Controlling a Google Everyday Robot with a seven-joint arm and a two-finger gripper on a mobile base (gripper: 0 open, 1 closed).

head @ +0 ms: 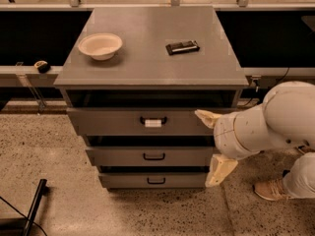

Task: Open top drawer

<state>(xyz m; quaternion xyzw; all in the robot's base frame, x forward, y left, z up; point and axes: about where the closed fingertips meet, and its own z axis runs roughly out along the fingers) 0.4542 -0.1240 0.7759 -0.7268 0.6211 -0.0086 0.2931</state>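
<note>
The top drawer [113, 123] is the widest grey drawer, right under the cabinet top, with a dark curved handle [153, 120] bearing a small white tag. Two narrower drawers with plain black handles sit below it. My gripper [212, 144] is at the right end of the drawer fronts, to the right of the handle. It is open: one cream finger [206, 117] lies against the top drawer's right end and the other [219, 170] hangs by the lowest drawer. Nothing is held.
On the cabinet top [147, 63] stand a cream bowl [100, 45] and a small black object [182, 47]. A shoe and leg [275, 188] stand at the lower right. A black pole [34, 205] lies at the lower left on speckled floor.
</note>
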